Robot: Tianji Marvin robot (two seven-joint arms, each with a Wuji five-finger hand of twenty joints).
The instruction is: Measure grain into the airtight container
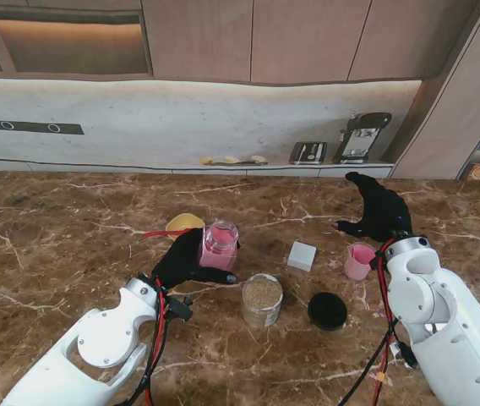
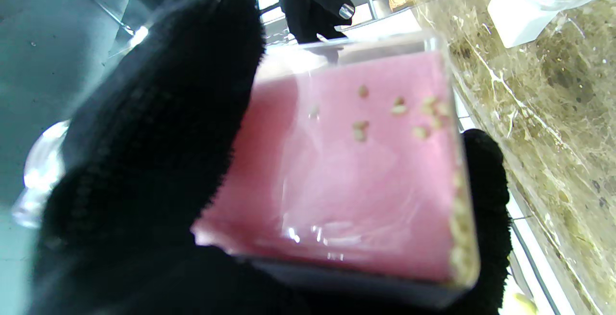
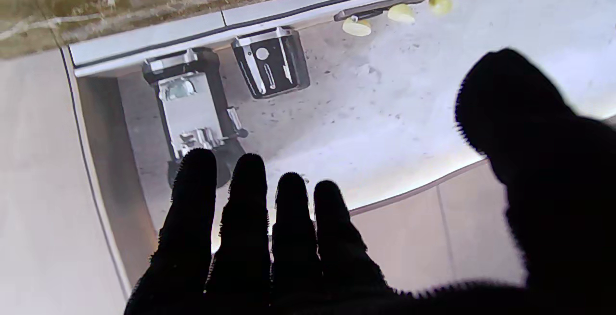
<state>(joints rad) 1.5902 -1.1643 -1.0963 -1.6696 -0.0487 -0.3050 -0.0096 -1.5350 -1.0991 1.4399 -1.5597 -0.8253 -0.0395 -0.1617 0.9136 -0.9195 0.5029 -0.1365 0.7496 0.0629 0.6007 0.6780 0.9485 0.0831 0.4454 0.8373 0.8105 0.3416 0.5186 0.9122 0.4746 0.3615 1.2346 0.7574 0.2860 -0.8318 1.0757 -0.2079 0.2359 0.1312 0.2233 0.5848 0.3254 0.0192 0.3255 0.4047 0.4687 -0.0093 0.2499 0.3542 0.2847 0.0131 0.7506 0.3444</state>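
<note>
Table: glossy brown marble [image 1: 71, 228] with pale veins is being used as the work surface.
Pink container: a clear, square-sided box [image 1: 220, 245] with a pink inside is being held up off the table, left of centre; a few tan grains are seen stuck to its wall [image 2: 361, 127].
Left hand: the black fuzzy glove [image 1: 185, 260] is being wrapped around that box, thumb on one side, fingers on the other.
Grain jar: a round clear jar [image 1: 262, 299] of tan grain is being left just beside it, nearer to me.
Black lid: a flat disc [image 1: 327, 310] is lying right of the jar.
Right hand: the glove [image 1: 379, 210] is being held up, fingers spread, nothing in it.
</note>
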